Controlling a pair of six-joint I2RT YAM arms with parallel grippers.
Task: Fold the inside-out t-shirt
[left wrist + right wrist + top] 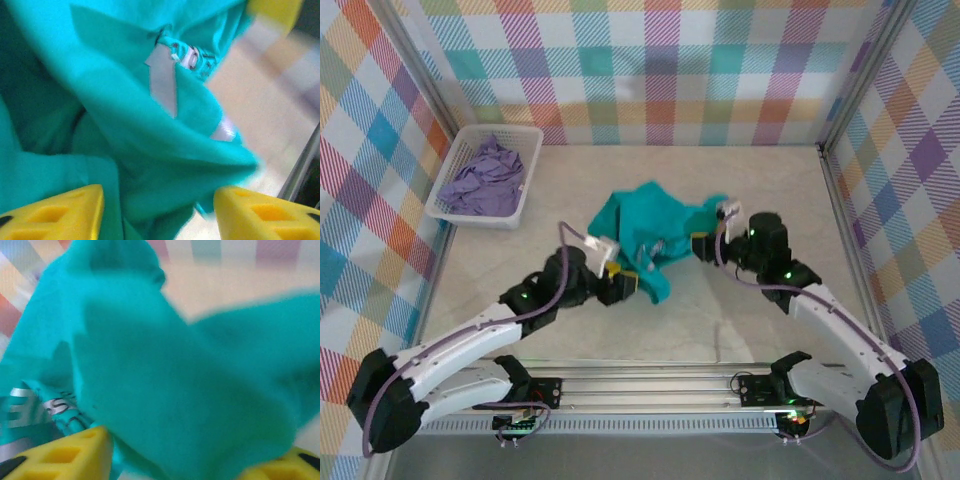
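Left end effector (pixel 159 200) apparently straddles the soft, crumpled teal t-shirt (pixel 115 115).

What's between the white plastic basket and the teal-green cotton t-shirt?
Just bare pale tabletop, seen in the top view, separates the white plastic basket and the teal-green cotton t-shirt.

From above, we find the fingertips of the left gripper (pixel 628 284) and the right gripper (pixel 698 246) partly buried in the crumpled t-shirt (pixel 655 215) near the middle of the table (pixel 740 330). At the left wrist, the picture's bottom edge cuts our yellow fingers (pixel 55 215), and the lettering on the label (pixel 195 57) smears past reading. At the right wrist the cloth is blurred and covers most of one finger (pixel 275 471), and printed letters run off the left edge.
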